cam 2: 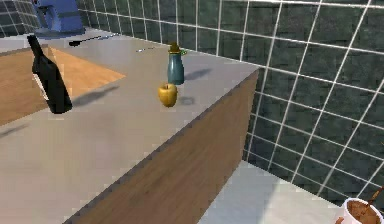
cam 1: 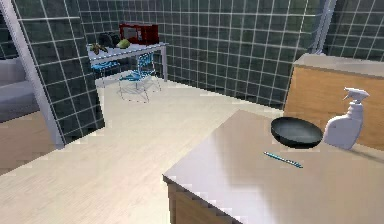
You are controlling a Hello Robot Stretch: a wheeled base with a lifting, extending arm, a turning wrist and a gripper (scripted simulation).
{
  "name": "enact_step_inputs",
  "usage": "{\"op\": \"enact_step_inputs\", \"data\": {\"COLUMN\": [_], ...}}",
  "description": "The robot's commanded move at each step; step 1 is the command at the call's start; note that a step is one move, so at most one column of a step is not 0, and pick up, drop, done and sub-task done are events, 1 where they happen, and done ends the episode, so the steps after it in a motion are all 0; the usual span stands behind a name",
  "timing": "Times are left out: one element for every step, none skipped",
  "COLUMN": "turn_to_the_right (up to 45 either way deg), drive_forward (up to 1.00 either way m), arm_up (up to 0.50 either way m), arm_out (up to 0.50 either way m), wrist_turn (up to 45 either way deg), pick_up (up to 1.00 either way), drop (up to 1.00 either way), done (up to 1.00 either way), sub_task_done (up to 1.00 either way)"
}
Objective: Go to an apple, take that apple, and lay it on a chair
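Note:
A yellow apple [cam 2: 167, 95] rests on the grey countertop [cam 2: 90, 140] in the arm side view, just in front of a small teal vase [cam 2: 176, 67]. A blue wire chair [cam 1: 140, 78] stands far off in the forward view's upper left, beside a small table [cam 1: 125, 50] that bears a red box and some green and yellow items.
On the apple's counter stand a dark bottle [cam 2: 50, 75] and a blue appliance [cam 2: 55, 15]. Ahead, a counter [cam 1: 240, 175] carries a black pan [cam 1: 296, 131], a white spray bottle [cam 1: 345, 120] and a thin blue utensil [cam 1: 283, 158]. Pale open floor [cam 1: 120, 140] leads toward the chair between tiled walls.

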Motion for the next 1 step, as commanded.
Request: {"op": "enact_step_inputs", "data": {"turn_to_the_right": [0.0], "drive_forward": [0.00], "arm_up": [0.50], "arm_out": [0.00], "wrist_turn": [0.0], "pick_up": [0.00], "drop": [0.00], "done": [0.00], "sub_task_done": [0.00]}}
